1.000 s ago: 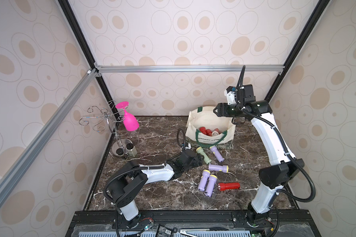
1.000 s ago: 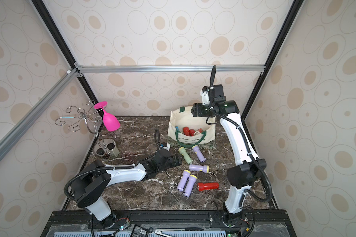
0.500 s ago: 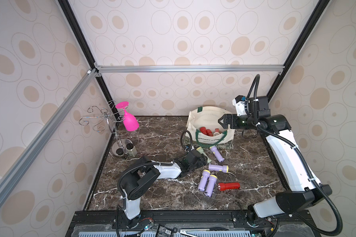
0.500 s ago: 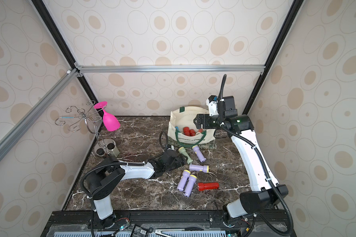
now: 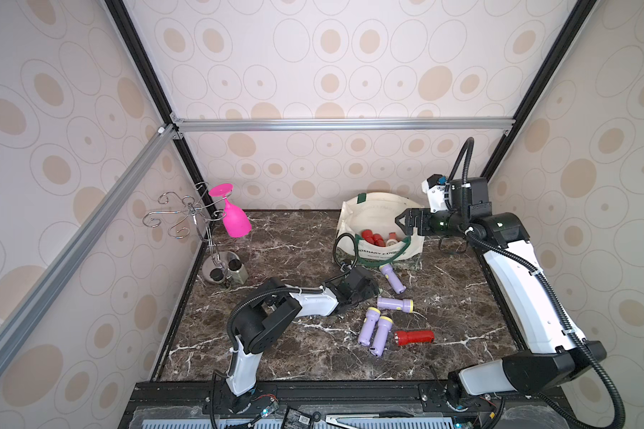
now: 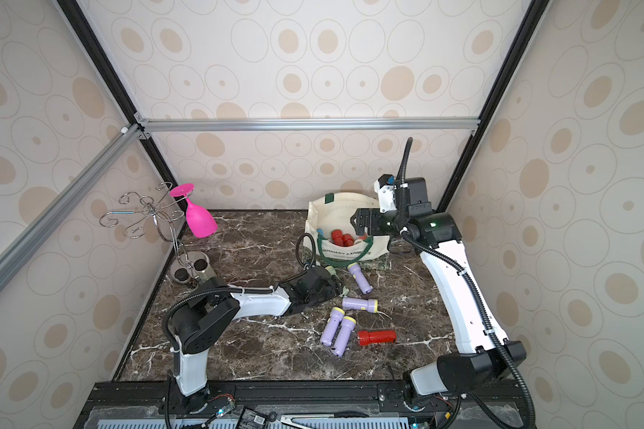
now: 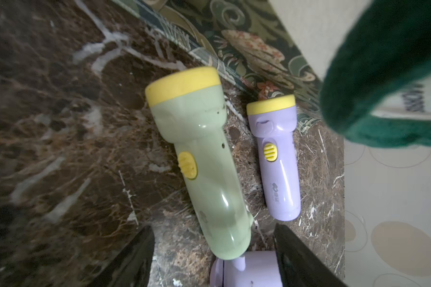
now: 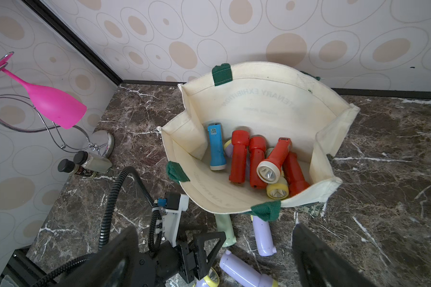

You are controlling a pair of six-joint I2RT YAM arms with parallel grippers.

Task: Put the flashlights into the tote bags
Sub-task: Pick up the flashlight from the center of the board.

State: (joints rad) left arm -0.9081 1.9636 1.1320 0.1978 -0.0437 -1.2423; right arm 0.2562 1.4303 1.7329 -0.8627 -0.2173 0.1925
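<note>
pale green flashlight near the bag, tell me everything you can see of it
The pale green flashlight is smooth, glossy plastic with a wider head, a yellow front ring and a yellow ribbed switch, plus a few dark specks. It lies flat on the marble tabletop, switch up, head toward the patterned bottom band of the tote bag. A lilac flashlight lies beside it, apart. The fingers of the left gripper flank its tail without touching it.

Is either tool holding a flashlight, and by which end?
Nothing is held. The right tool hangs open and empty above the bag. The left tool straddles the tail end of the green flashlight, open, gaps on both sides.
</note>
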